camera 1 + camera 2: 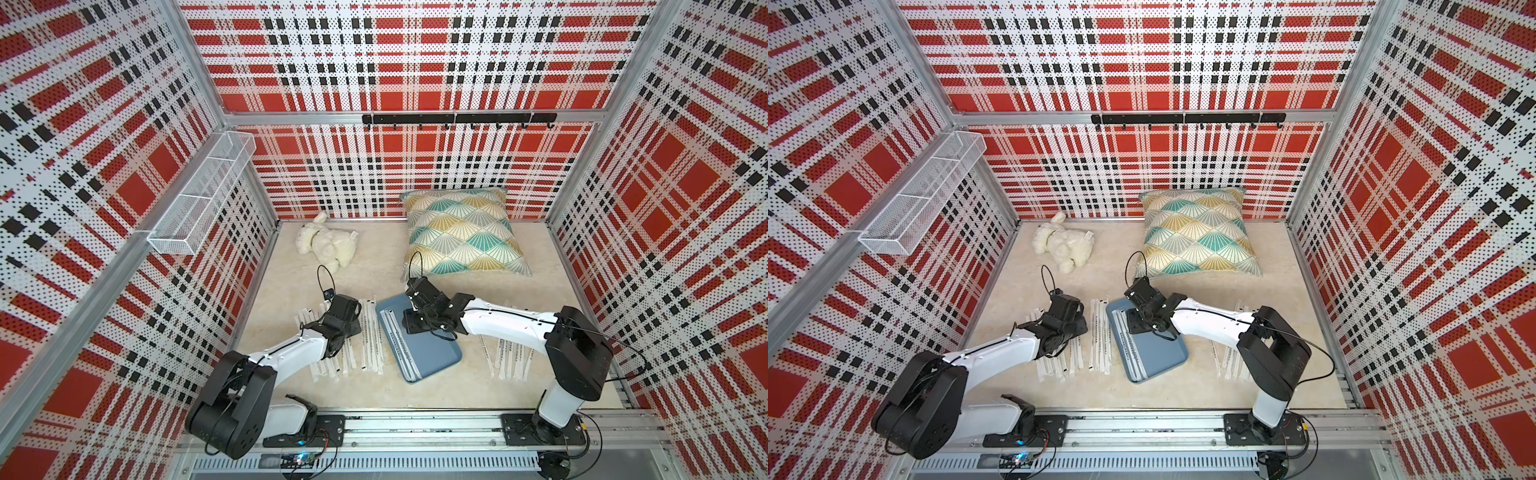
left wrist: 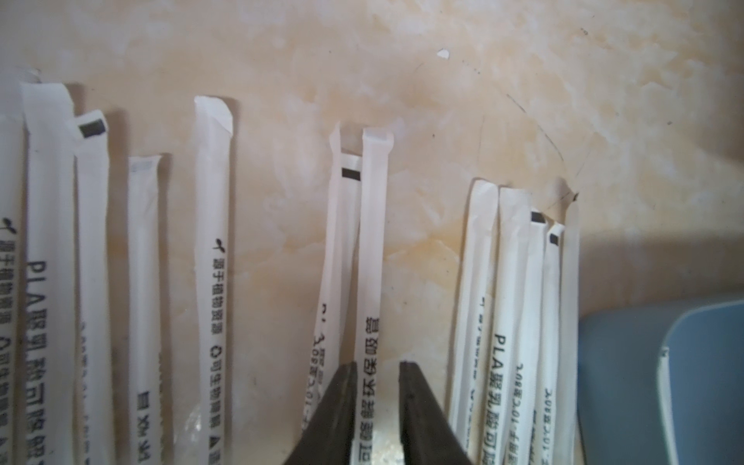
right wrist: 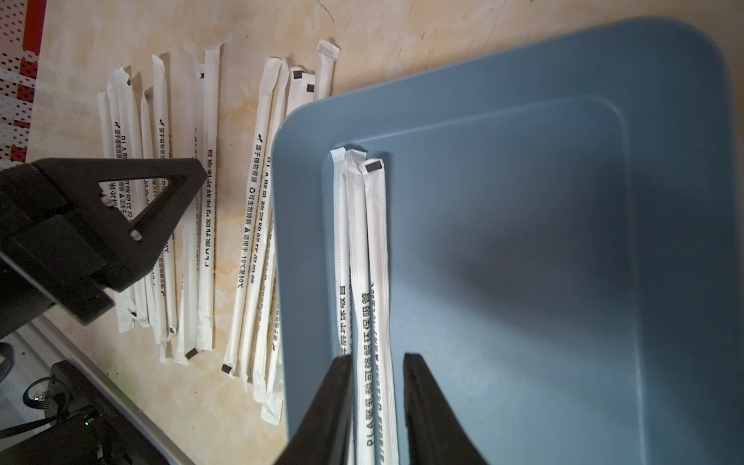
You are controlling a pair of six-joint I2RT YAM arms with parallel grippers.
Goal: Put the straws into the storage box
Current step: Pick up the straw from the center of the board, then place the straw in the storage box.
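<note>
Straws (image 1: 371,332) parallel (long axes along the storage box (image 1: 436,357)), left gripper (image 2: 378,364), right gripper (image 3: 378,356) each narrowly open.

box (image 3: 523,241): blue, shallow | straws (image 3: 356,221): three inside box, along one wall | loose straws (image 3: 210,100): rows just beside box | right gripper (image 3: 377,358): over box, fingers (image 3: 322,422) narrowly apart, flanking two straws

plush toy (image 1: 328,245), pillow (image 1: 463,230), mesh basket (image 1: 199,199)
</note>
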